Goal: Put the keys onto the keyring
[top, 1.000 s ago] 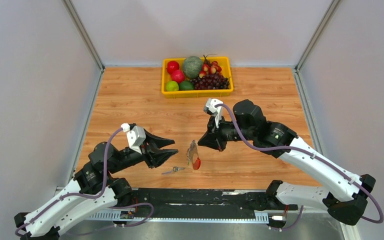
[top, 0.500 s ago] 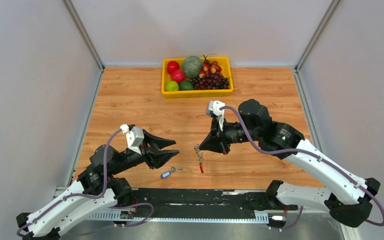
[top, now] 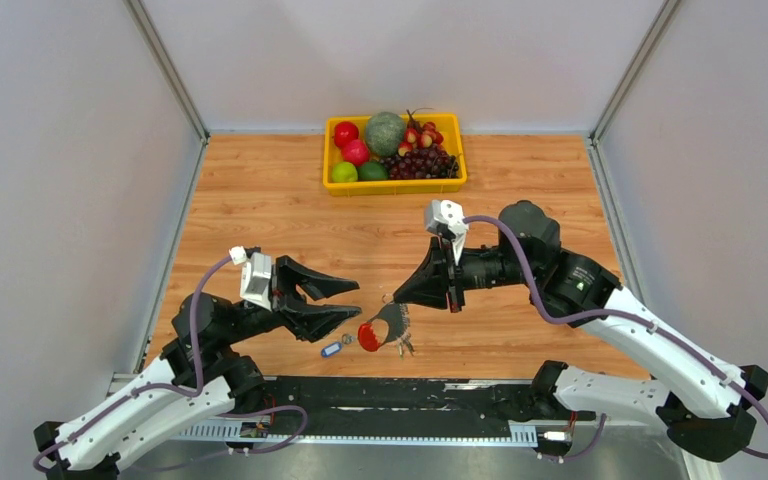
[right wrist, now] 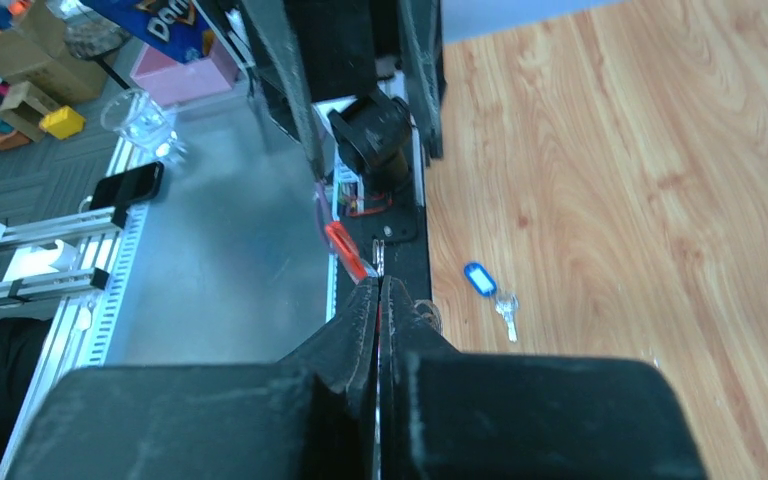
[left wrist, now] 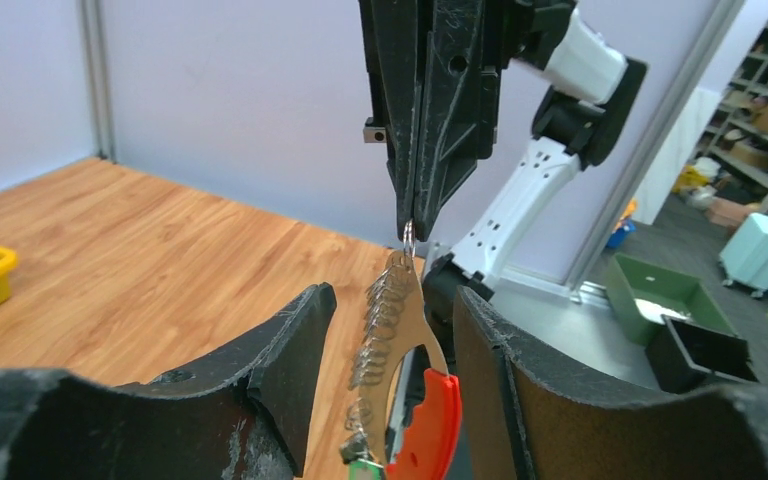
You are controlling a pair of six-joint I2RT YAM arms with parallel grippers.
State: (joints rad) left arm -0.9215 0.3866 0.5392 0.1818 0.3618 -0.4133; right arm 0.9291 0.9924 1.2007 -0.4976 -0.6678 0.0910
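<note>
Since before, the red key [top: 368,336] swung left. My right gripper [top: 395,299] pinches the keyring [top: 392,320] tight, bottom centre, so it hangs inside my left gripper [top: 356,299], half open, empty.

The left arm [top: 130,420] and right arm [top: 660,345] are white-shelled with black joints and purple cables [top: 194,330].

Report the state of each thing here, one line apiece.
right end effector, shut on the keyring.
keyring, pinched at its top, hanging above the table.
red key, dangling under the keyring.
blue key, lying flat on the table, loose.
left end effector, open, fingers flanking the hanging keyring.
fruit tray, filled with fruit, at the far edge.
</note>
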